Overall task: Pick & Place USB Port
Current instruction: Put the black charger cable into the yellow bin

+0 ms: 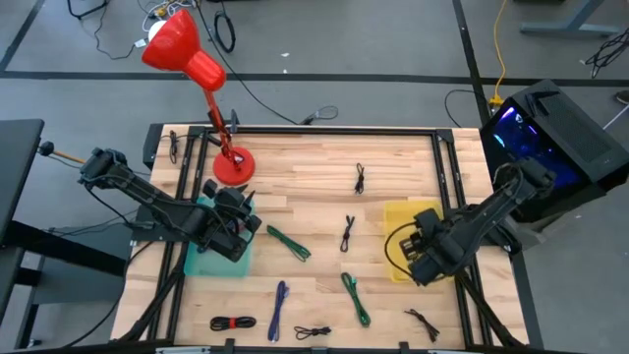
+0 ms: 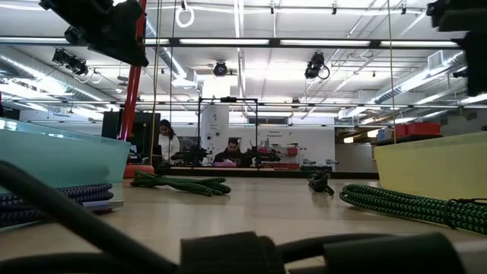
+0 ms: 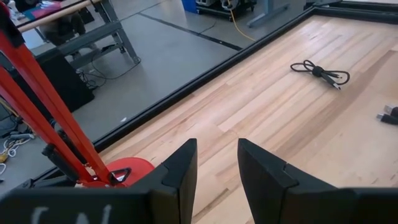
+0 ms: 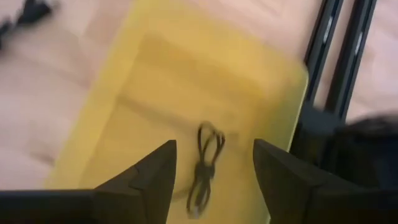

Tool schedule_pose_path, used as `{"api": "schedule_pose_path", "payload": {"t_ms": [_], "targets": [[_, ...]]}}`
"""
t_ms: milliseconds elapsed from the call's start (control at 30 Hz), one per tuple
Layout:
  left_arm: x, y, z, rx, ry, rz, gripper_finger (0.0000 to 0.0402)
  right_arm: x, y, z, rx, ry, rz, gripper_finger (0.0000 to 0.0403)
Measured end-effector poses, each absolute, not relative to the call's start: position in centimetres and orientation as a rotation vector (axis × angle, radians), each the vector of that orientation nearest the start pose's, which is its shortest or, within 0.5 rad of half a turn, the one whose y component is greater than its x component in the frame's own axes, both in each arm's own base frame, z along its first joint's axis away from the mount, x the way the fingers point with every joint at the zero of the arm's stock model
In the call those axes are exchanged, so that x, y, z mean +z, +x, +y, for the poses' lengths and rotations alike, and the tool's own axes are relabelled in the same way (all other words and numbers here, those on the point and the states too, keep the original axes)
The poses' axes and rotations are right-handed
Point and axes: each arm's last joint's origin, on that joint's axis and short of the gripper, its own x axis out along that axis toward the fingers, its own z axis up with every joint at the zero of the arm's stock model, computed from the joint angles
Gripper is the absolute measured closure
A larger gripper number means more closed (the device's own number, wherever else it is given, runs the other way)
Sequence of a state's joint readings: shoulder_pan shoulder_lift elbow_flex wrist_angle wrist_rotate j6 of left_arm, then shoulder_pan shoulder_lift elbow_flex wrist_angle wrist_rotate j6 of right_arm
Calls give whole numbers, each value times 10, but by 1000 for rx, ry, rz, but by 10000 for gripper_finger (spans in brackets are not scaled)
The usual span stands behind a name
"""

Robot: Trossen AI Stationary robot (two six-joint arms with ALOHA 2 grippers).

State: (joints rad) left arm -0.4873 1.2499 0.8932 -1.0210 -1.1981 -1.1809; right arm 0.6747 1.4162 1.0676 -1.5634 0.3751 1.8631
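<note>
My right gripper (image 4: 214,168) is open and empty above the yellow bin (image 4: 155,81), which sits at the table's right (image 1: 401,214). A small coiled black cable (image 4: 207,160) shows on the bin's floor, beyond the gap between my fingers and apart from them. My left gripper (image 3: 217,168) is open and empty over the teal bin (image 1: 201,264) at the table's left, facing the red lamp's base (image 3: 127,169). Several bundled cables lie loose on the wooden table: a green one (image 1: 288,242), a black one (image 1: 347,233), another black one (image 1: 361,178).
A red desk lamp (image 1: 185,49) stands on its base (image 1: 234,165) at the far left. More cables lie near the front edge: green (image 1: 356,298), blue (image 1: 280,310), red-black (image 1: 233,323), black (image 1: 425,323). A black frame rail (image 1: 324,129) borders the table. People sit in the room behind (image 2: 166,141).
</note>
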Motion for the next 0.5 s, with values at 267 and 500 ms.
{"api": "schedule_pose_path", "payload": {"t_ms": [267, 500], "targets": [[248, 191, -71, 962, -17, 419, 280, 249, 190, 72, -1175, 318, 1067, 203], [248, 191, -71, 962, -18, 420, 280, 246, 220, 24, -1073, 251, 1128, 197]]}}
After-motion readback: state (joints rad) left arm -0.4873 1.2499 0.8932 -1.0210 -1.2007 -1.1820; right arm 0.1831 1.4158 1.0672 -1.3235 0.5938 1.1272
